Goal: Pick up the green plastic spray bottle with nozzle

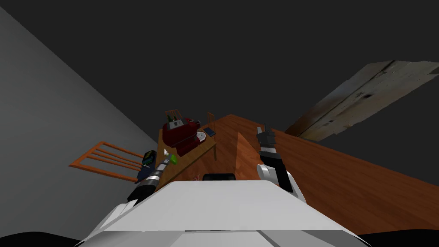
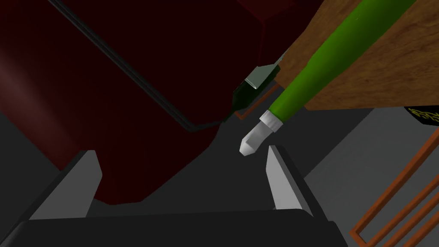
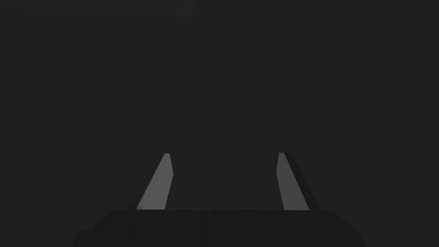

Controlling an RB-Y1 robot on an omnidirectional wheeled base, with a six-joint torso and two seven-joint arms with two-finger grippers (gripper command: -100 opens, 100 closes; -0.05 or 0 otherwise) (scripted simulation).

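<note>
The green spray bottle [image 2: 330,55] with its white nozzle [image 2: 256,136] is on the wooden table [image 1: 193,156], near the table's left edge. In the head view the bottle [image 1: 173,159] shows as a small green shape at the end of my left arm. My left gripper [image 2: 182,158] is open, and the nozzle tip hangs just beyond one of its fingers [image 2: 278,176], not between them. My right gripper [image 1: 262,131] is raised to the right of the table, open and holding nothing [image 3: 223,154].
A big dark red object [image 2: 128,85] stands close beside the left gripper, with a dark green bottle [image 2: 246,92] behind it. An orange slatted chair [image 1: 107,158] and a dark blue item [image 1: 148,161] are left of the table. A round disc [image 1: 200,136] lies farther back.
</note>
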